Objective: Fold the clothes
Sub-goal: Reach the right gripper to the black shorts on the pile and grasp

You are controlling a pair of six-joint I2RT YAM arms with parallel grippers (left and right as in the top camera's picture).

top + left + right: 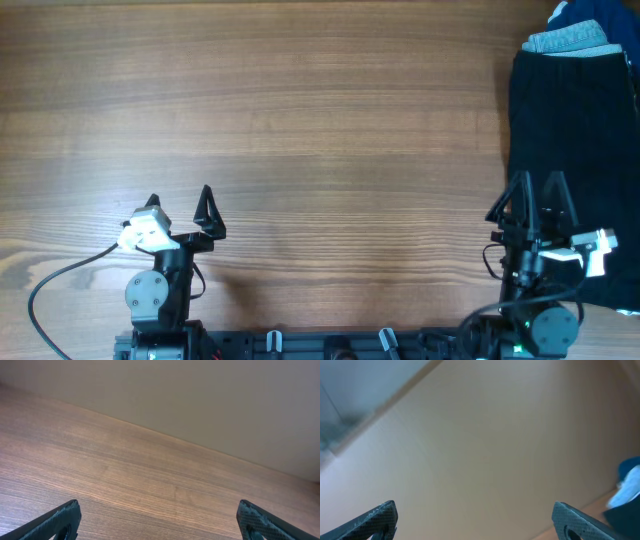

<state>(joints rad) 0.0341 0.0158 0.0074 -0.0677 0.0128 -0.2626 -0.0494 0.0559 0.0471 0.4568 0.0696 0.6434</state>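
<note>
Black fabric shorts [575, 140] lie flat at the table's right edge, with a grey waistband piece [568, 40] and a bit of blue cloth [590, 12] at their far end. My right gripper [537, 198] is open and empty, at the near left corner of the black shorts. In the right wrist view its fingertips [475, 520] are spread wide, facing a blurred wall, with dark and pale blue cloth [627, 495] at the right edge. My left gripper [180, 205] is open and empty over bare wood at the near left; its wide-spread tips show in the left wrist view [160, 520].
A wooden table [300, 130] spans the view. A black cable [60, 280] loops from the left arm's base at the near left. A beige wall [200, 395] rises beyond the table's far edge.
</note>
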